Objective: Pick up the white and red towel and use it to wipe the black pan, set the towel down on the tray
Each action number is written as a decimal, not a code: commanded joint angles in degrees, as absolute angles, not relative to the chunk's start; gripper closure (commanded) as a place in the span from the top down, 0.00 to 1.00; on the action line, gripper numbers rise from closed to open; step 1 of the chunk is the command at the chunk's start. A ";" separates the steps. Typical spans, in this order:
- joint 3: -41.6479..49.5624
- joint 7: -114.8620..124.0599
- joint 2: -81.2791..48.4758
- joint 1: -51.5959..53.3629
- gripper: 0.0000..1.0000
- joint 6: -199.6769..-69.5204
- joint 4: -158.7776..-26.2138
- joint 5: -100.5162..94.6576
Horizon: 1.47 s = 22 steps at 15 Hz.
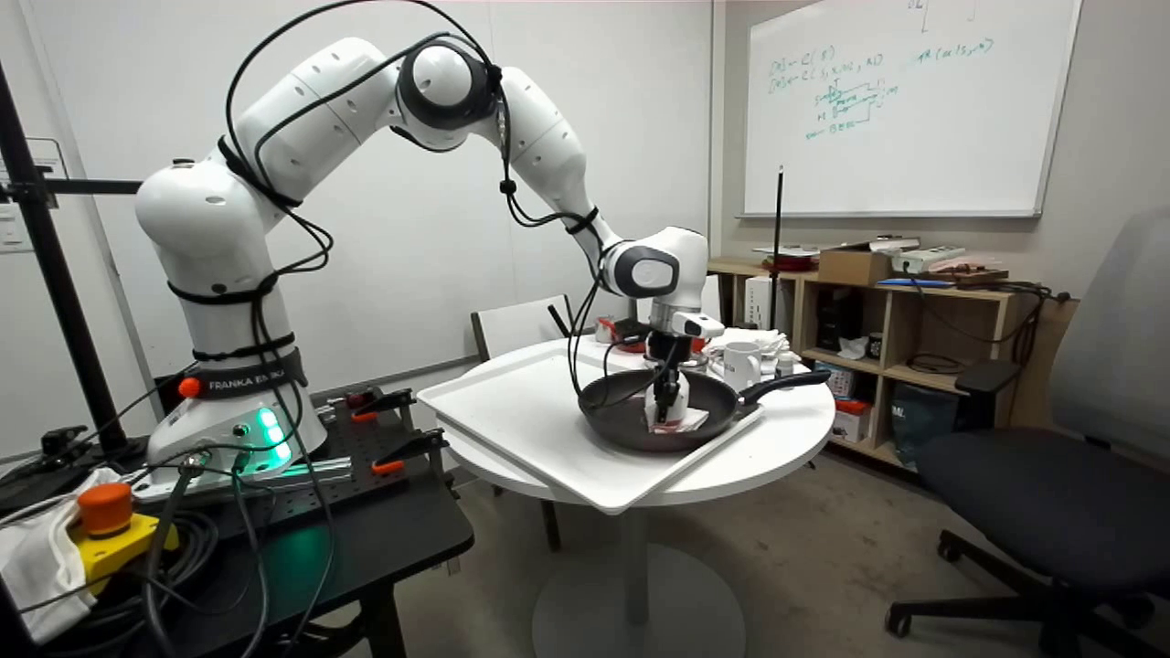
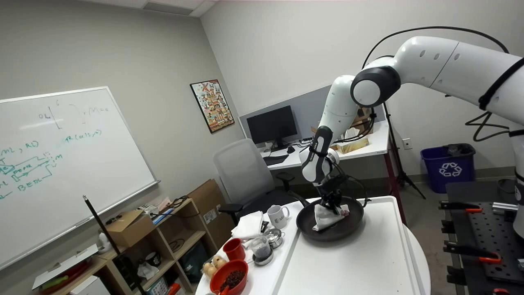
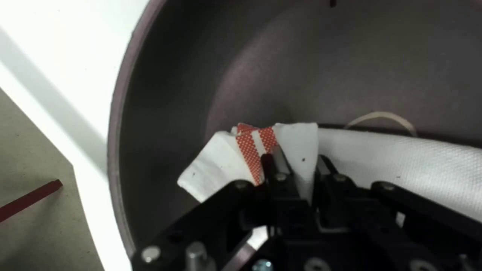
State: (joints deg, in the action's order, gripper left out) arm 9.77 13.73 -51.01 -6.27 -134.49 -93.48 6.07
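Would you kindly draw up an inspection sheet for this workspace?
Surface: white round table, holding a white rectangular tray
Job's things: black round pan on the tray; white-and-red cloth towel inside the pan
Clutter: red round bowl, red cylindrical cup, white handled mug
Jaws: shut on the towel
Cables: black cables along the white robot arm; one loop hangs by the pan, contact unclear
Surroundings: grey-backed office chair, whiteboard with green writing
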 commanded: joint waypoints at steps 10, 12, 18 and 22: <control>11.09 17.25 -57.40 -6.96 0.04 -135.99 -86.96 4.33; 10.88 16.58 -57.44 -4.83 0.04 -137.20 -88.71 2.03; 11.35 14.79 -55.73 2.55 0.04 -142.93 -96.18 -9.77; 12.25 14.57 -53.55 6.76 0.04 -148.44 -102.48 -17.29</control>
State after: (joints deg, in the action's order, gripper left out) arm 13.08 15.51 -52.02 3.97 -141.67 -96.42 -14.78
